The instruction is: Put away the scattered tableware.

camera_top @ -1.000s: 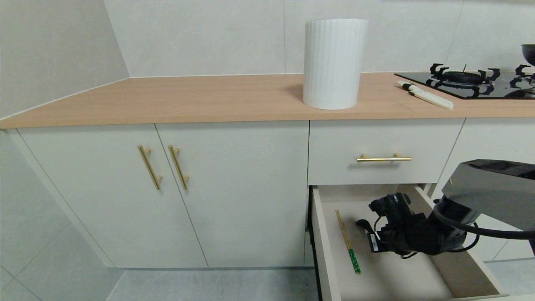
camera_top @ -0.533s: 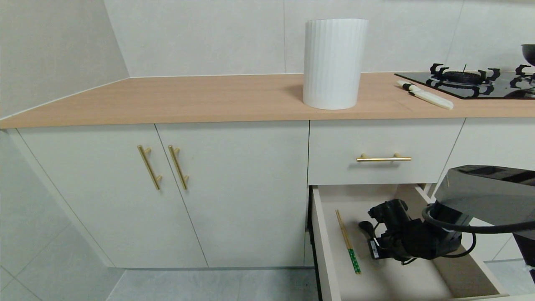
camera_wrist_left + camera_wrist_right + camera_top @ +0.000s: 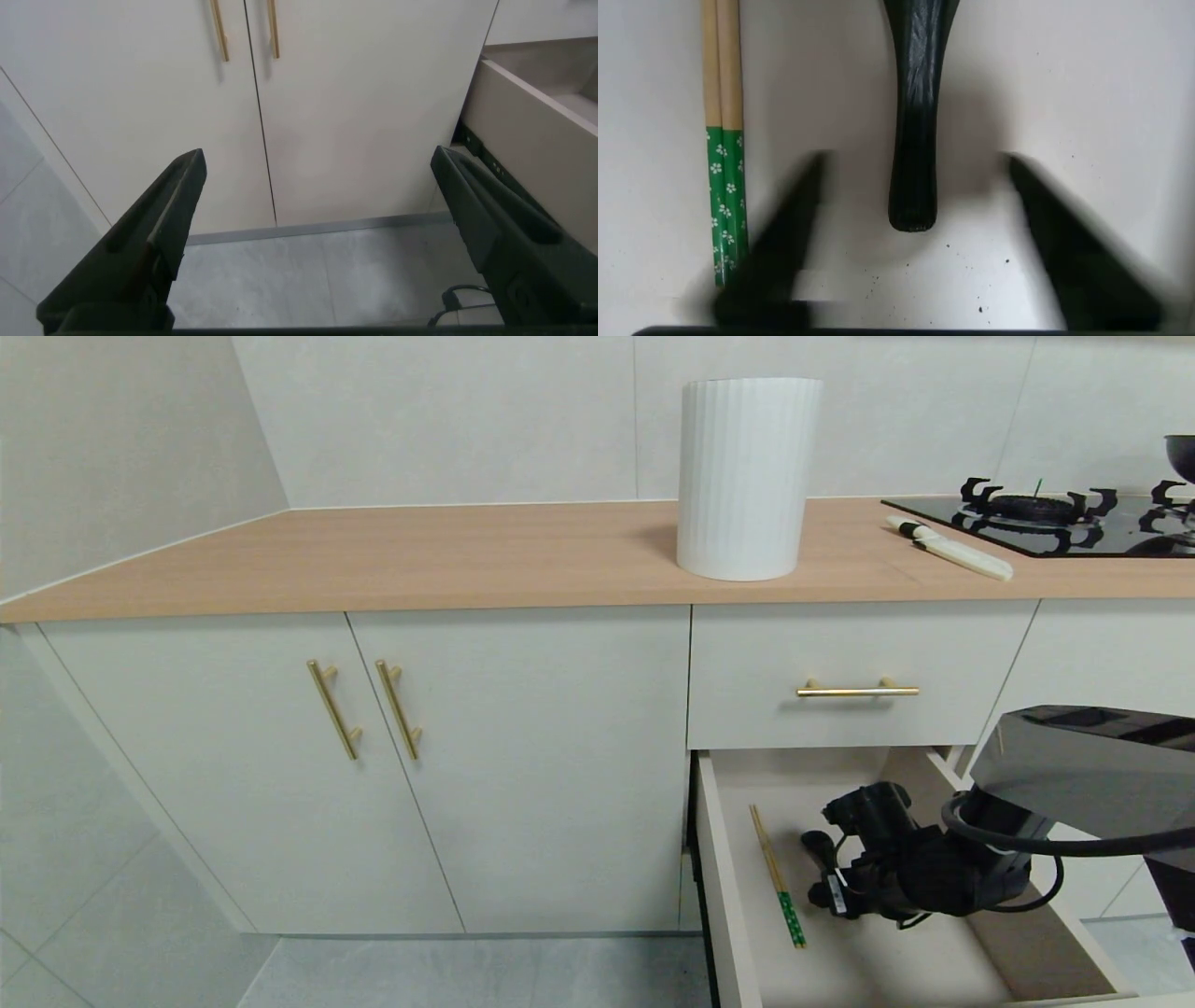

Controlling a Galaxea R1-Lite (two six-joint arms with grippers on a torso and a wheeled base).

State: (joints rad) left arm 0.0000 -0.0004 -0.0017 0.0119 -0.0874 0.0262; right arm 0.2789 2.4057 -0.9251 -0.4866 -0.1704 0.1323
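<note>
In the open drawer (image 3: 719, 859): black spoon (image 3: 913, 112) lying flat between the wide-apart right gripper (image 3: 915, 187), chopsticks (image 3: 775, 877) just beside. Left gripper (image 3: 318, 161) wide apart too, near cupboard doors (image 3: 374, 103). Far up on the counter (image 3: 420, 555): knife (image 3: 950, 549), white jar (image 3: 744, 476).

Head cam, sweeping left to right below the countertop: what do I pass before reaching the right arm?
Left gold door handle → right gold door handle → open drawer's left wall → chopsticks → black spoon. The drawer handle above overlaps the spoon's span, so it is left out.
</note>
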